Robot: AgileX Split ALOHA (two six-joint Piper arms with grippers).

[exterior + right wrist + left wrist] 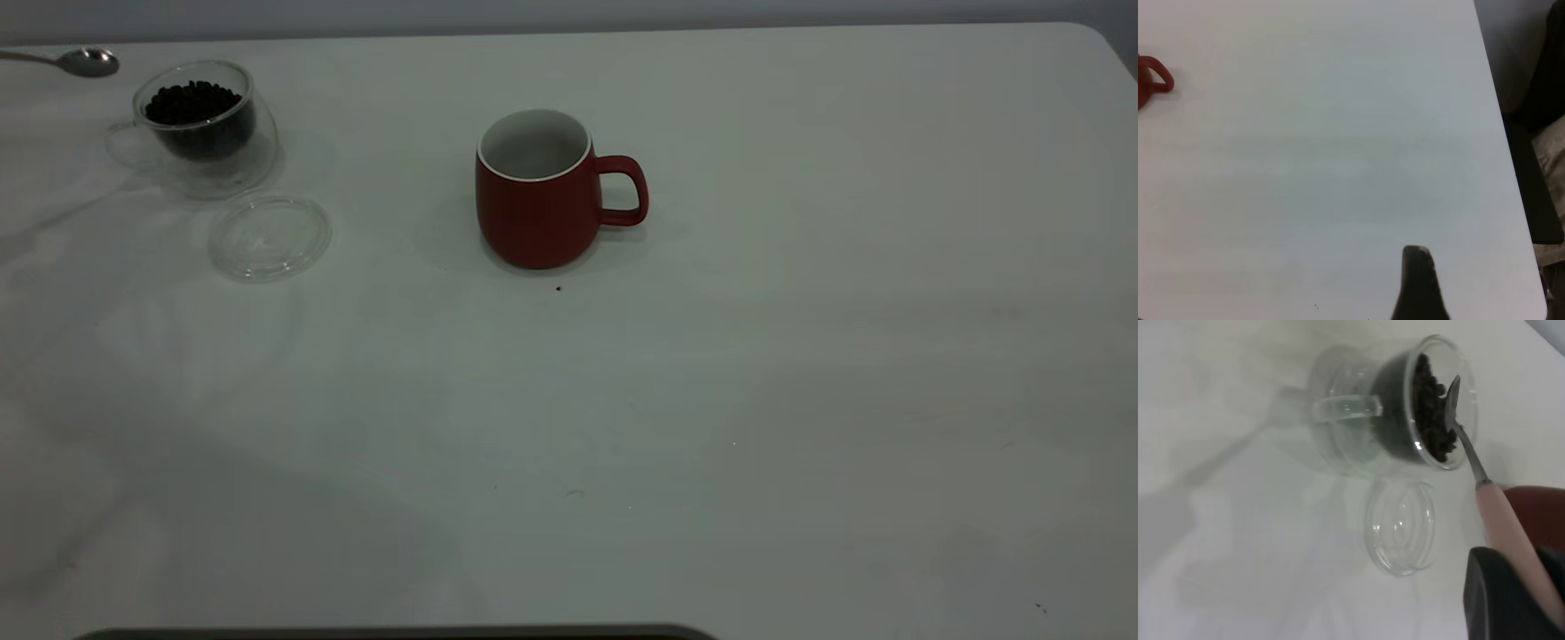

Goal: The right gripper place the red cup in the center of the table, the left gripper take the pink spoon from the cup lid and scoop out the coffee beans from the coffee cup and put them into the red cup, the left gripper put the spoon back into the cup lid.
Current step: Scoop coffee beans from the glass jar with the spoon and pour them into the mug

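The cup [538,209] is dark red with a white rim and inside; the beans [193,100] are near-black in a clear glass [206,133]; the lid [269,236] is clear with faint rings. The spoon [1501,520] has a pale pink handle and silver bowl; the table [800,356] is plain white with tiny dark specks.

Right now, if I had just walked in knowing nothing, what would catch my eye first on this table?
Probably the red cup, upright and empty near the middle of the white table. Next, at the far left, the glass coffee cup full of dark coffee beans, its clear lid lying flat beside it. The left gripper holds a pink spoon with its bowl near the coffee cup.
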